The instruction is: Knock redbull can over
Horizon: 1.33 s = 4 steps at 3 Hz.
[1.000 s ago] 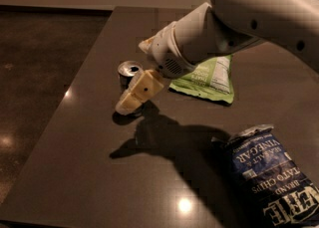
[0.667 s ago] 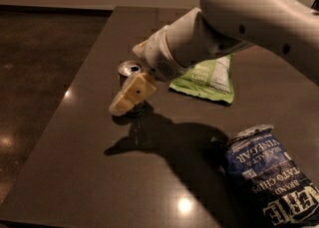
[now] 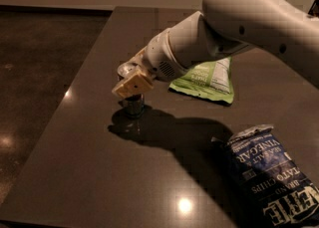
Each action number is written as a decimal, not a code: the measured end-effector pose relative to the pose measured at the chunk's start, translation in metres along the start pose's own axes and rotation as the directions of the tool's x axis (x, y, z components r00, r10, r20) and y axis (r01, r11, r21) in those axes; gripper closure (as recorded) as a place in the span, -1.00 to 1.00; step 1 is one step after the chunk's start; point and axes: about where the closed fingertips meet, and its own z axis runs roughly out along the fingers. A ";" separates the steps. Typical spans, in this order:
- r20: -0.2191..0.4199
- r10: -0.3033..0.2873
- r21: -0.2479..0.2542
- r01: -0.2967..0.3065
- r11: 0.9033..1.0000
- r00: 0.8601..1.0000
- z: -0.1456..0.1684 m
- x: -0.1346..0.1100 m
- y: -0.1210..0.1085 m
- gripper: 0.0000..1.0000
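Gripper (image 3: 132,85) at top of upright redbull can (image 3: 133,106), seemingly touching. High contact likely for tipping leverage. Fingers spread, not pressed together.

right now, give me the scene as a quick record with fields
can: upright on the table, left of centre, partly hidden by the gripper
gripper: at the can's top, contact unclear
green bag: flat, behind and to the right of the can, partly hidden by the arm
blue bag: lying at the front right, apart from the can
task state: can not yet knocked over
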 end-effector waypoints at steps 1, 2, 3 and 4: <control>0.010 0.022 0.000 -0.022 1.000 1.000 -0.011 0.000 -0.002 0.40; -0.065 0.007 0.013 -0.006 1.000 0.998 -0.037 -0.011 -0.007 0.87; -0.261 -0.100 -0.028 0.096 0.995 0.960 -0.054 -0.009 0.008 1.00; -0.430 -0.220 -0.132 0.180 0.975 0.876 -0.059 0.008 0.032 1.00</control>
